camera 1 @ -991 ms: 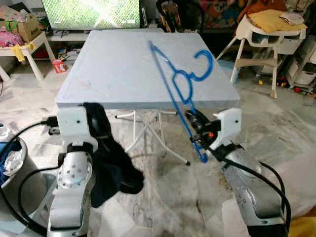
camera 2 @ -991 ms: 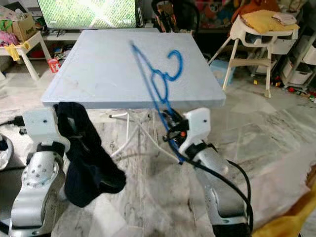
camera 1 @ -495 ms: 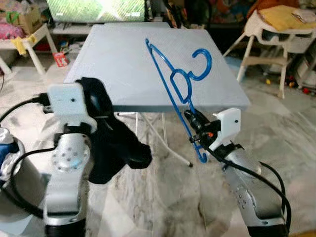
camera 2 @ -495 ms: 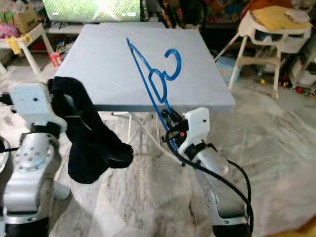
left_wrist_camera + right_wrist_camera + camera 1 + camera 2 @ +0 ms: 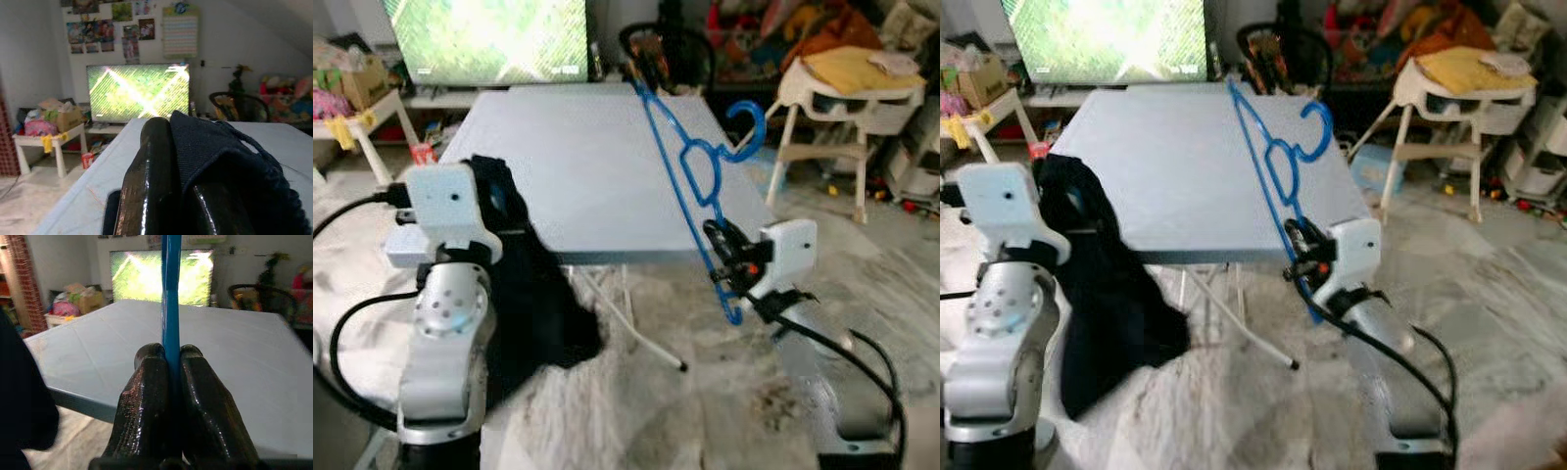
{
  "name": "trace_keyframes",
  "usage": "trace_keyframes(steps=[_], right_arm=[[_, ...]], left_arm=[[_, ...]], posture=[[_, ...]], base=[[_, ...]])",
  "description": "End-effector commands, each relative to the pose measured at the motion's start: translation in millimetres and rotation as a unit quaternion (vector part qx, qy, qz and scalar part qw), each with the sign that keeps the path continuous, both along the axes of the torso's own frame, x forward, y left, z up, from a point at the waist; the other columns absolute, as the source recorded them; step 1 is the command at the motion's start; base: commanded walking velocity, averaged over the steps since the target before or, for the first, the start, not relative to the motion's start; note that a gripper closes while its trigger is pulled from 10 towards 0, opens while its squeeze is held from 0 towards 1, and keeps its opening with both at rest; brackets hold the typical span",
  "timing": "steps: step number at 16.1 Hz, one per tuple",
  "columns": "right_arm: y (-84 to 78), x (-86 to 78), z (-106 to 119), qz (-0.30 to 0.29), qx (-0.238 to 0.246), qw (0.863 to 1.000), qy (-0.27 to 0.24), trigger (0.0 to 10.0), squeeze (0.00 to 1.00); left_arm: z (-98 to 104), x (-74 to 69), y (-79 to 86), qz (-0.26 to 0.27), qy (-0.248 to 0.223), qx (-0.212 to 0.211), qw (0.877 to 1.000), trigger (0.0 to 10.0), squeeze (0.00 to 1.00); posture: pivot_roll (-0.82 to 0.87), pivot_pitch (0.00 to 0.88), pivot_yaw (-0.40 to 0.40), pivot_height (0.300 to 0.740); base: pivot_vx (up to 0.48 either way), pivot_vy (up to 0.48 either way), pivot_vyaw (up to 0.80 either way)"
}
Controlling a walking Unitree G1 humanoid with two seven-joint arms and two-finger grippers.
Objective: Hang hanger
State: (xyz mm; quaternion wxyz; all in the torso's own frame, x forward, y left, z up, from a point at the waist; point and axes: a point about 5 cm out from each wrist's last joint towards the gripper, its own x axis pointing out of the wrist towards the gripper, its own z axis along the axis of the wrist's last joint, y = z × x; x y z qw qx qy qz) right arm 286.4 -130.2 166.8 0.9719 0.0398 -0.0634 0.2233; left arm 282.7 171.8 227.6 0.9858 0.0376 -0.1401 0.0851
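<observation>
Gripping blue hanger [image 5: 695, 176], right gripper [image 5: 722, 238] beside table [image 5: 578, 176] edge

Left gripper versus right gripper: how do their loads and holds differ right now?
The left gripper is shut on a dark garment, soft and hanging limp below it; the right gripper is shut on a blue hanger, rigid and slanting up over the table. The garment is bunched over the left gripper's fingers, while the hanger's thin bar is pinched between the right gripper's. Both are held in front of the table's near edge.
</observation>
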Motion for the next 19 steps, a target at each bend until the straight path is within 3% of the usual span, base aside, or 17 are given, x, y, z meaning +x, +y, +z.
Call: trace_keyframes(steps=[1, 4, 14, 19], right_arm=[[0.7, 0.4, 7.7, 0.004, -0.003, 1.000, -0.017, 10.0, 0.00], [2.6, 0.6, 8.7, 0.009, -0.004, 1.000, -0.023, 10.0, 0.00], [6.1, 0.5, 5.0, 0.015, -0.002, 1.000, -0.020, 10.0, 0.00], [8.3, 0.3, 3.6, 0.017, -0.003, 1.000, -0.019, 10.0, 0.00]], left_arm=[[6.4, 1.2, -1.7, -0.006, -0.012, 0.001, 1.000, 10.0, 0.00], [21.8, 4.0, 1.1, 0.000, -0.035, 0.002, 0.999, 10.0, 0.00], [70.6, 21.4, 32.7, 0.033, -0.102, 0.052, 0.993, 10.0, 0.00], [71.3, 24.6, 35.1, 0.035, -0.105, 0.050, 0.993, 10.0, 0.00]], posture=[[0.02, 0.039, -0.020, 0.740], [0.03, 0.034, -0.019, 0.740], [0.03, 0.027, -0.015, 0.740], [0.03, 0.023, -0.013, 0.740]], base=[[0.480, 0.000, 0.00], [0.480, 0.000, 0.00], [0.480, 0.000, 0.00], [0.155, 0.000, 0.00]])
